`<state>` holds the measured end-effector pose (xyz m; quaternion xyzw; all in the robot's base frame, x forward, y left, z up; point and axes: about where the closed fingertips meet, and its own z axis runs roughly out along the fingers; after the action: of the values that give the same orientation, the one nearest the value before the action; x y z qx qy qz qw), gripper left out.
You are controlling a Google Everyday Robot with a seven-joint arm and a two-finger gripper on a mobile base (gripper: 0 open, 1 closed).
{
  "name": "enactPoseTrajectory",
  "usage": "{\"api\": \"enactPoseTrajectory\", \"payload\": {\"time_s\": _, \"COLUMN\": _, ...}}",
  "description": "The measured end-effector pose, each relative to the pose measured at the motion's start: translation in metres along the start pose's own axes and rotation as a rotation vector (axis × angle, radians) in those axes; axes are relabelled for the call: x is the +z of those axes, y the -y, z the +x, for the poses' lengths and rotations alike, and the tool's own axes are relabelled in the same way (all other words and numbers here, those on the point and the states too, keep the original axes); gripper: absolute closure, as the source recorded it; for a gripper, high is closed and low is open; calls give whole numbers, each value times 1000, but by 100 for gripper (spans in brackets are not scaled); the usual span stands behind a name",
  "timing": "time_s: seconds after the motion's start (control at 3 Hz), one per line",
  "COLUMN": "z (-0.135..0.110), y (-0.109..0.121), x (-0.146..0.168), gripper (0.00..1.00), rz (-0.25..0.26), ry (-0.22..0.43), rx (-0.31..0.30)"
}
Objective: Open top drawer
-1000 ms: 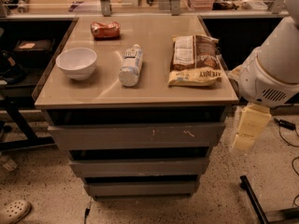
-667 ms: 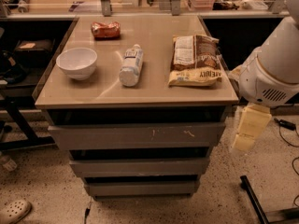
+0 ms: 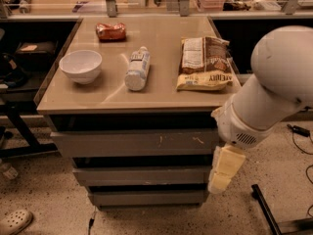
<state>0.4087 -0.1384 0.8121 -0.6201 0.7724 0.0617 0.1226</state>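
Observation:
The top drawer [image 3: 132, 143] is the widest grey front just under the tabletop, with pale scratch marks right of centre. None of its interior shows. My gripper [image 3: 224, 169] is pale yellow and hangs down from the white arm [image 3: 274, 87]. It is at the right end of the cabinet, in front of the top drawer's lower right corner and the second drawer. I cannot tell whether it touches the drawer.
Two narrower grey drawer fronts [image 3: 142, 175] sit below the top one. On the tabletop [image 3: 98, 99] lie a white bowl [image 3: 80, 65], a white bottle [image 3: 138, 68], a chip bag [image 3: 204, 62] and a red packet [image 3: 110, 31]. A black stand leg [image 3: 266, 214] is on the floor at the right.
My gripper has moved left and down, from beside the cabinet's right side to in front of its right end.

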Motion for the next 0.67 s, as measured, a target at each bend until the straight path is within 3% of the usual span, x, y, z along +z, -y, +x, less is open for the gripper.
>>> {"api": "enactPoseTrajectory", "payload": {"time_s": 0.67, "z": -28, "y": -13, "x": 84, "gripper": 0, "rz": -86, "ry": 41, "rx": -2}}
